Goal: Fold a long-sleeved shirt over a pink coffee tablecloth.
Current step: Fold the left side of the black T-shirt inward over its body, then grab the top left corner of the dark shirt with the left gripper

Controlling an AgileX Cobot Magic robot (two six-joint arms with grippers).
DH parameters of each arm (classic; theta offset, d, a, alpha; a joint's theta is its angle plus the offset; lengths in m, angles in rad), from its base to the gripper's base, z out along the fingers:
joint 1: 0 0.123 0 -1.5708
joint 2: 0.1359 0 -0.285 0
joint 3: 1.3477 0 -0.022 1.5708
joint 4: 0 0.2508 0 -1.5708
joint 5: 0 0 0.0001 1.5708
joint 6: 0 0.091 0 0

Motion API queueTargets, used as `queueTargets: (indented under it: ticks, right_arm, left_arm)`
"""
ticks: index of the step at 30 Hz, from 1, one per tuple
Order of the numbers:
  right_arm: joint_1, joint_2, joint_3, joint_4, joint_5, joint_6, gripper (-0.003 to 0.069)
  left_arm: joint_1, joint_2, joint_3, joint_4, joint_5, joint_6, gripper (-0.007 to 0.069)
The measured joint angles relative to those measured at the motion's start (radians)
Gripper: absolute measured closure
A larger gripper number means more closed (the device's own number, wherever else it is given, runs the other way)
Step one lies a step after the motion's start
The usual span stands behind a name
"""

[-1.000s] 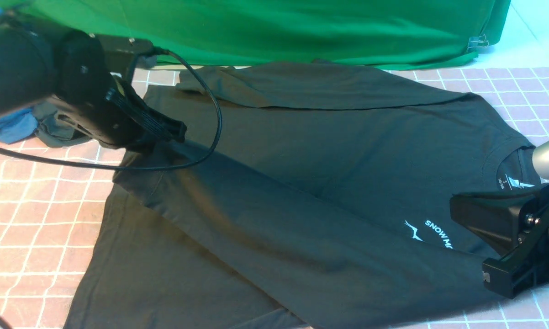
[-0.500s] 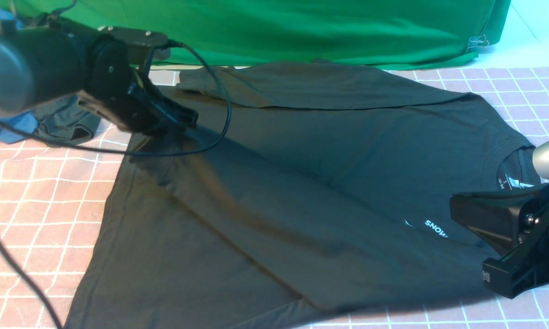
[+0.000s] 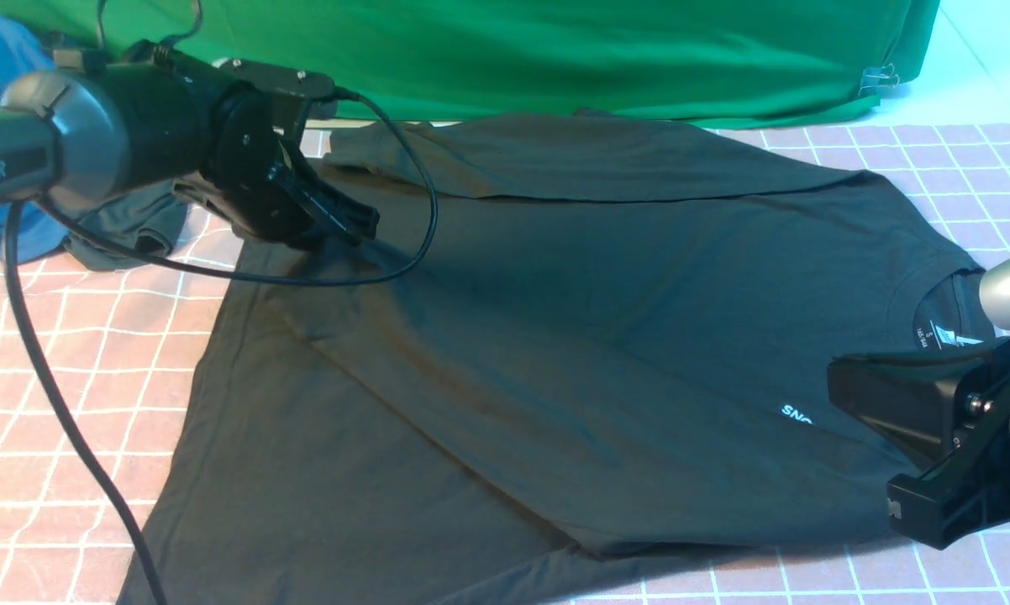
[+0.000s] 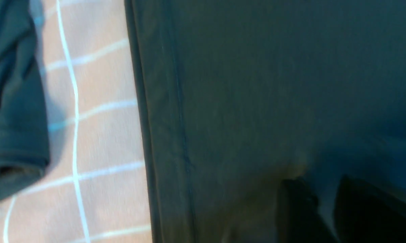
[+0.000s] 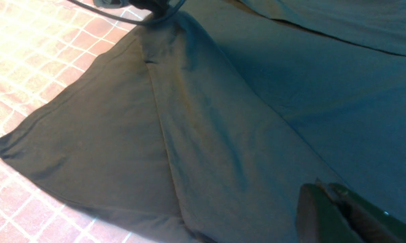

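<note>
Cloth on cloth: a black long-sleeved shirt (image 3: 606, 294) lies spread across the pink coffee tablecloth (image 3: 68, 403), whose white grid shows beyond the shirt's hem, its near edge and its collar end. The shirt's collar points to the robot's right, its hem to the left. One sleeve (image 3: 555, 151) is laid flat along the shirt's far side. The near side of the shirt is turned over onto its chest as a long flap, covering all but the first letters of the white print (image 3: 795, 414). The white neck label (image 3: 946, 336) shows inside the collar.

At the shirt's hem end, the left gripper (image 3: 358, 225) sits low over the flap's corner. Its wrist camera shows the two dark fingers (image 4: 297, 209) standing slightly apart, with shirt fabric seen through the gap; whether any of it is pinched cannot be told. At the shirt's collar end, the right gripper (image 3: 841, 378) is closed, its fingers (image 5: 311, 209) pressed together on the flap's edge near the print.

A black cable (image 3: 60, 403) trails from the left arm past the shirt's hem. Beyond the hem lie a smaller dark garment (image 3: 135, 227) and a blue garment (image 3: 1, 59), both apart from the shirt. A green cloth (image 3: 555, 50) hangs behind the shirt's far side.
</note>
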Motion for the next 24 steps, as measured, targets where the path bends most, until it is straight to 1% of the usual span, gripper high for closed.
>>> queueTargets:
  ticks: [2, 3, 4, 5, 7, 9, 11, 13, 17, 19, 24]
  right_arm:
    - [0.0, 0.0, 0.0, 0.0, 0.0, 0.0, 0.0613]
    - [0.0, 0.0, 0.0, 0.0, 0.0, 0.0, 0.0613]
    - [0.0, 0.0, 0.0, 0.0, 0.0, 0.0, 0.0613]
    - [0.0, 0.0, 0.0, 0.0, 0.0, 0.002, 0.0613]
    - [0.0, 0.0, 0.0, 0.0, 0.0, 0.004, 0.0613]
    - [0.0, 0.0, 0.0, 0.0, 0.0, 0.006, 0.0613]
    - [0.0, 0.0, 0.0, 0.0, 0.0, 0.009, 0.0613]
    - [0.0, 0.0, 0.0, 0.0, 0.0, 0.01, 0.0613]
    - [0.0, 0.0, 0.0, 0.0, 0.0, 0.011, 0.0613]
    - [0.0, 0.0, 0.0, 0.0, 0.0, 0.012, 0.0609]
    - [0.0, 0.0, 0.0, 0.0, 0.0, 0.012, 0.0606]
  left_arm:
    - [0.001, 0.0, -0.025, 0.001, -0.003, -0.041, 0.0328]
    - [0.002, 0.001, -0.048, 0.001, -0.003, -0.093, 0.03]
    - [0.004, 0.001, -0.063, 0.0, -0.003, -0.12, 0.0291]
    - [0.013, 0.003, -0.104, -0.017, 0.004, -0.178, 0.0277]
    - [0.032, 0.015, -0.162, -0.067, 0.035, -0.216, 0.0267]
    - [0.06, 0.044, -0.266, -0.158, 0.096, -0.229, 0.0268]
    - [0.094, 0.105, -0.387, -0.292, 0.158, -0.211, 0.0268]
    - [0.111, 0.151, -0.47, -0.348, 0.187, -0.19, 0.0268]
    - [0.125, 0.288, -0.637, -0.377, 0.212, -0.183, 0.0268]
    - [0.131, 0.368, -0.71, -0.381, 0.219, -0.203, 0.0268]
    - [0.149, 0.5, -0.799, -0.381, 0.214, -0.248, 0.0268]
